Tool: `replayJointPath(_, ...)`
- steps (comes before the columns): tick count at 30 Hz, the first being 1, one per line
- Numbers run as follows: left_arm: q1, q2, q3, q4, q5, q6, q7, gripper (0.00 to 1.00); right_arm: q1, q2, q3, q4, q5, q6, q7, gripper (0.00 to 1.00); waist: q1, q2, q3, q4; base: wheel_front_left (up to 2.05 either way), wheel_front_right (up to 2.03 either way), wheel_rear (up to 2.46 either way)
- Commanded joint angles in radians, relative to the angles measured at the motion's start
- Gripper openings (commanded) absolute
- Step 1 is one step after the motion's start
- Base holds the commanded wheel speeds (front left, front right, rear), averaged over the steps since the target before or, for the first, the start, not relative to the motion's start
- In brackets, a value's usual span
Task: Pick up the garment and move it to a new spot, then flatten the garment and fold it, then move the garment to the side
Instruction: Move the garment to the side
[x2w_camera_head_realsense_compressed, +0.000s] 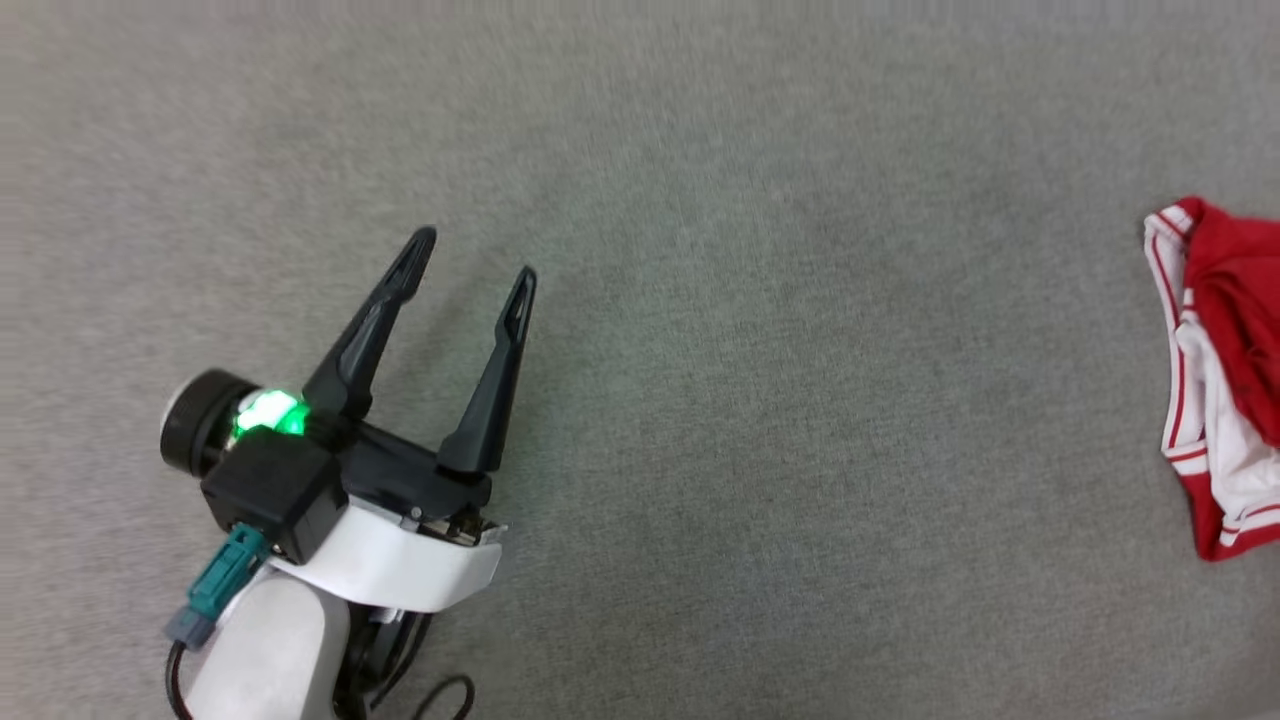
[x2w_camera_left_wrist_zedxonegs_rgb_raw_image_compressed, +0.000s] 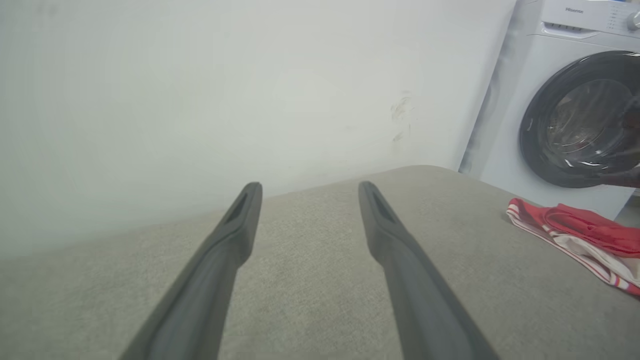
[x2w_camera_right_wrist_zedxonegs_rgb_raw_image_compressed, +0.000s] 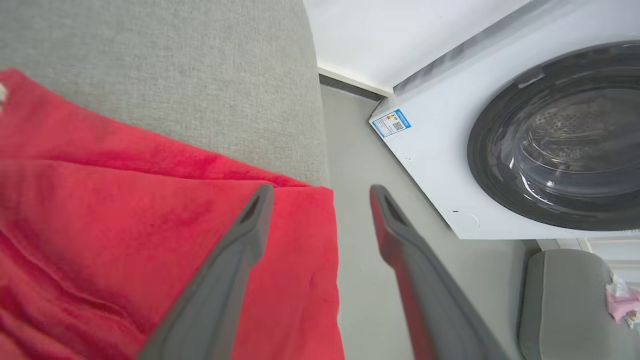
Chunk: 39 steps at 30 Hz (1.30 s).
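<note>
The garment lies folded at the far right edge of the grey cloth surface, red with white, red-striped trim. My left gripper is open at the lower left, far from the garment and holding nothing. The left wrist view shows its fingers spread over bare surface, with the garment off to the right. In the right wrist view my right gripper is open just above the red garment, at the surface's edge. Its left finger is over the cloth and its right finger over the floor.
A white washing machine with a dark round door stands beside the surface, also visible in the left wrist view. A strip of pale floor separates them. A grey cushioned seat with a pink item sits lower right. A white wall backs the surface.
</note>
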Motion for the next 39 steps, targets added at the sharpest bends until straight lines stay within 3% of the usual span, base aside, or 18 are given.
replayJointPath(1, 0.017, -0.006, 0.004, 0.013, -0.004, 0.006, -0.008, 1.0, 0.0, 0.021, -0.002, -0.029, 0.007, -0.002, -0.006, 1.0, 0.0, 0.0, -0.064, 0.026, 0.0, 0.0, 0.0)
replayJointPath(11, 0.118, -0.044, 0.084, 0.112, -0.018, 0.051, -0.024, 1.0, 0.144, 0.209, -0.039, -0.391, 0.096, -0.002, -0.046, 1.0, 0.0, 0.0, -0.247, 0.129, 0.0, 0.0, 0.0)
replayJointPath(17, 0.182, -0.057, 0.141, 0.141, -0.005, 0.066, -0.023, 1.0, 0.265, 0.346, -0.067, -0.527, 0.173, -0.001, -0.09, 1.0, 0.0, 0.0, -0.308, 0.185, 0.0, 0.0, 0.0)
replayJointPath(20, 0.208, -0.069, 0.155, 0.155, 0.003, 0.061, -0.022, 1.0, 0.333, 0.428, -0.084, -0.554, 0.196, -0.001, -0.12, 1.0, 0.0, 0.0, -0.329, 0.209, 0.0, 0.0, 0.0)
replayJointPath(28, 0.25, -0.101, 0.203, 0.211, 0.01, 0.043, -0.022, 1.0, 0.477, 0.552, -0.065, -0.551, 0.186, -0.001, -0.238, 1.0, 0.0, 0.0, -0.359, 0.234, 0.0, 0.0, 0.0)
replayJointPath(39, 0.273, -0.138, 0.252, 0.21, 0.051, 0.007, -0.022, 1.0, 0.499, 0.599, -0.035, -0.487, 0.171, -0.001, -0.315, 1.0, 0.0, 0.0, -0.372, 0.224, 0.0, 0.0, 0.0)
